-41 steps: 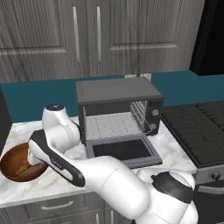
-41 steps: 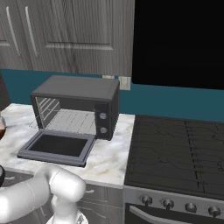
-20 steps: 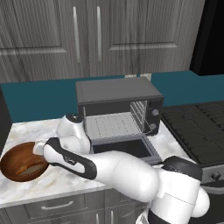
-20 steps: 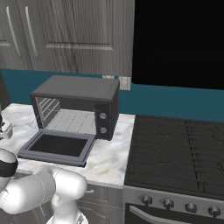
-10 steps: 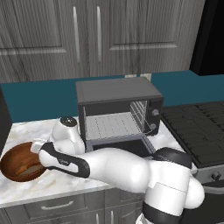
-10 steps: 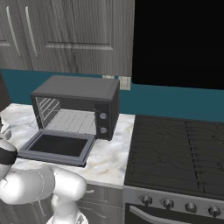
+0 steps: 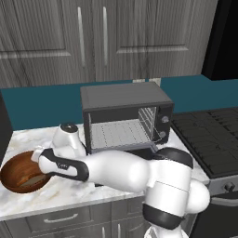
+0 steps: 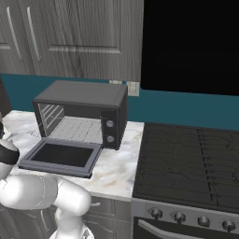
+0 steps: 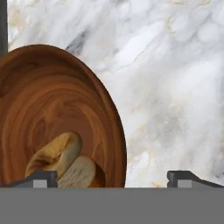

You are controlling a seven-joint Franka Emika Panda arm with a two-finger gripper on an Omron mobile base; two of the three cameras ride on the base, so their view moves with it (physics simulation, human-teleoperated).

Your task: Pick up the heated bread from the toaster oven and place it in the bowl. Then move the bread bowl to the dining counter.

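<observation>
The two dark fingers (image 9: 43, 176) stand spread wide at the bottom of the hand view, one at lower left, one at lower right, pinching nothing. The left tip sits over the inside of the round reddish-brown wooden bowl (image 9: 109, 127), whose rim runs between the tips. Inside, at lower left, lies the small golden-brown bun (image 9: 54, 153) with a paler tan piece (image 9: 78, 173) touching it, just beside the left tip.

In the left base view the bowl (image 7: 11, 167) rests on the white marble counter (image 7: 60, 197) at lower left, the hand at its right rim. The dark grey toaster oven (image 7: 125, 116) at centre stands open, its wire rack bare.

The bread step looks done; gripping the rim and carrying the bowl to the dining counter remain.
</observation>
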